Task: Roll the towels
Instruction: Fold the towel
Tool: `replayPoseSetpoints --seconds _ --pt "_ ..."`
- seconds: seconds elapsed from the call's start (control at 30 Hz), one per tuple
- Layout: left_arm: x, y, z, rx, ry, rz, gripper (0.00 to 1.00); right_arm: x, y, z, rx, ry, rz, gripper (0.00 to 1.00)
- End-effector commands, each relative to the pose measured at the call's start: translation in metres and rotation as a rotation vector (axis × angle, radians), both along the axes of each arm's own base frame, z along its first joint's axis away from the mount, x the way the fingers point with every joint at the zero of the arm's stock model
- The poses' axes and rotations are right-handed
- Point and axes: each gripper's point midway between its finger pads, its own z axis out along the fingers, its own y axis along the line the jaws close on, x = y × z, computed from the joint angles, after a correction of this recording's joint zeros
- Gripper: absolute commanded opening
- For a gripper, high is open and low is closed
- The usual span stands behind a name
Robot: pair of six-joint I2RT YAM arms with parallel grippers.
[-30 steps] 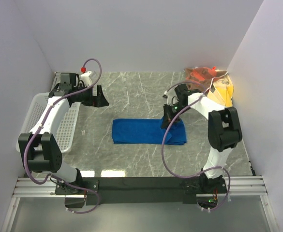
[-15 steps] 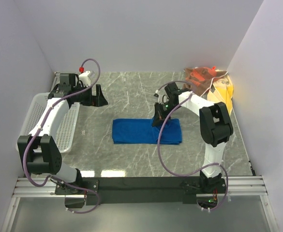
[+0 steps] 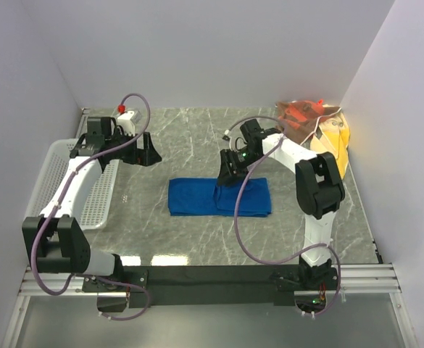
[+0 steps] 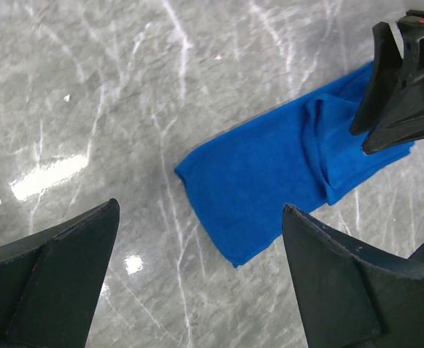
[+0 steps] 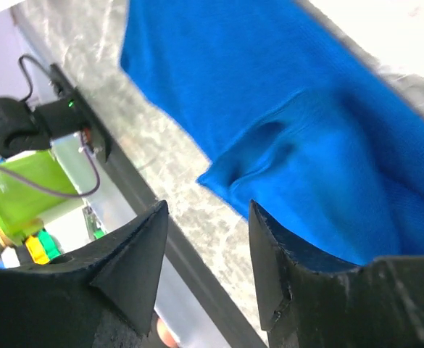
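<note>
Here the blue towel (image 3: 219, 196) lies flat on the table (image 3: 197, 130), its long side running left to right, which gives a clear line to roll it from one end. Its right end is turned over onto the rest, leaving a doubled flap (image 4: 327, 156); I judge this to be the start of the roll, not a finished turn.

The right tool (image 3: 227, 176) hangs just over the flap's free edge, at the blue towel's far side. Its fingers are parted with no cloth between them. The wrist view is close and partly blurred, though, so a light touch on the cloth cannot be ruled out. Standing there, it is well placed to come down on the fold and push it on leftward.

The left tool (image 3: 148, 148) is spread wide and empty, up beyond the blue towel's left end and apart from it. It is probably held there out of the way, yet near enough to pin that end.

The yellow towel (image 3: 335, 138) and the patterned towel (image 3: 302, 112) sit heaped past the blue towel's right end, seemingly awaiting their turn. The basket (image 3: 52, 163) lies well off to its left.
</note>
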Motion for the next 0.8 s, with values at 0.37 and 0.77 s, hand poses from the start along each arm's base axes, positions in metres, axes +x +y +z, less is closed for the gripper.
replayPoseSetpoints --seconds 0.37,0.77 --pt "0.012 -0.129 -0.018 -0.062 0.032 -0.246 0.60 0.044 -0.136 0.012 -0.222 -0.261 -0.193 0.28" --pt "-0.033 -0.222 -0.055 -0.108 0.199 -0.495 0.40 0.058 -0.156 -0.037 -0.290 -0.198 -0.287 0.27"
